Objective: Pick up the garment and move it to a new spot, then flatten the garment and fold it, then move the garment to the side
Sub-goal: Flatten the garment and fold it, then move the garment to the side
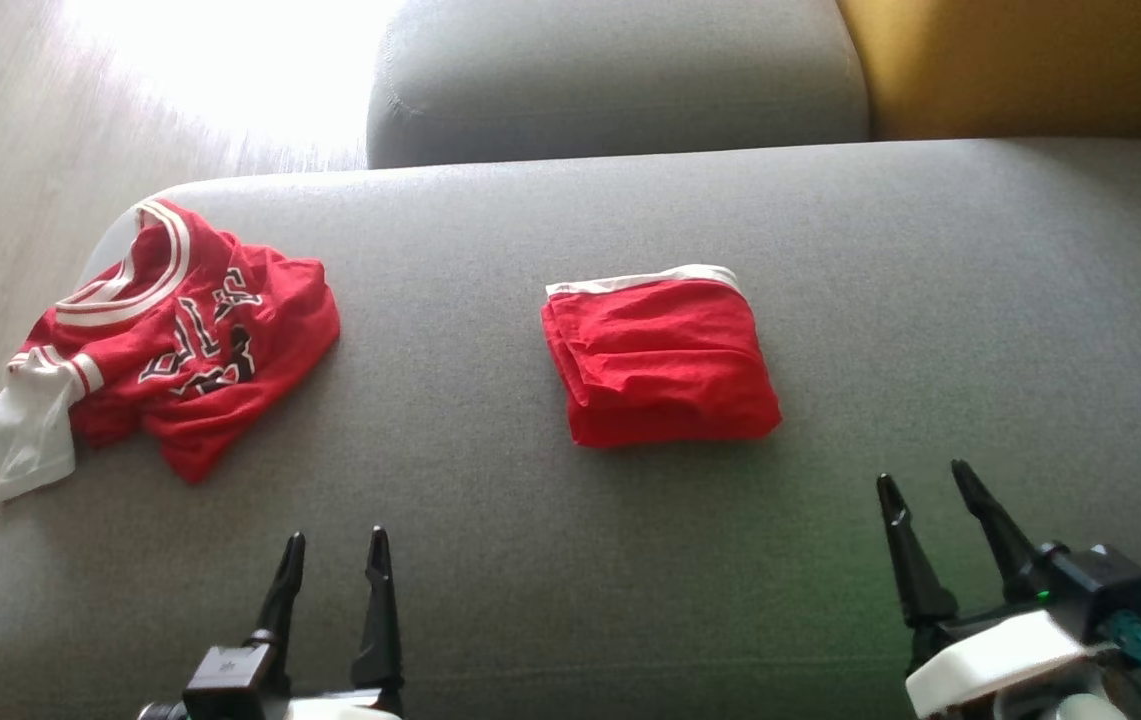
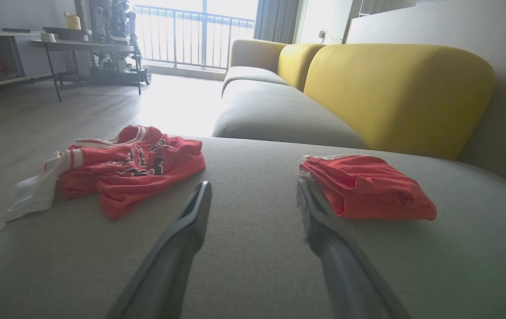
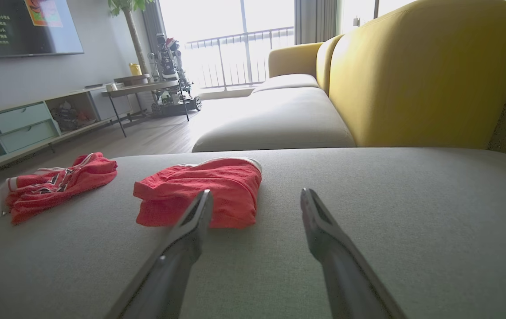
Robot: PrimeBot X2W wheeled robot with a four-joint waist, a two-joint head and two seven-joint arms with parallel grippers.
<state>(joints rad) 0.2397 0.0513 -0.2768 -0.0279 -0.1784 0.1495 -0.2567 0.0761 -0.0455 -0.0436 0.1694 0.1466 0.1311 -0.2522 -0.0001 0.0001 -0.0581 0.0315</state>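
Lying crumpled at the left edge of the grey sofa seat (image 1: 530,560) was a red jersey (image 1: 185,340). Next, the left gripper (image 1: 336,537), fingers spread and empty. The folded red garment (image 1: 660,360) sat mid-seat, nothing blocking it. The right gripper (image 1: 923,474) gaped, empty too. The right wrist view added a side table (image 3: 146,86) and the yellow backrest (image 3: 421,75).

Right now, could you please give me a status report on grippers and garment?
Left gripper open, empty. Right gripper open, empty. Folded red garment centred on grey cushion, ungripped. Crumpled red jersey apart, at left edge, not in the way.
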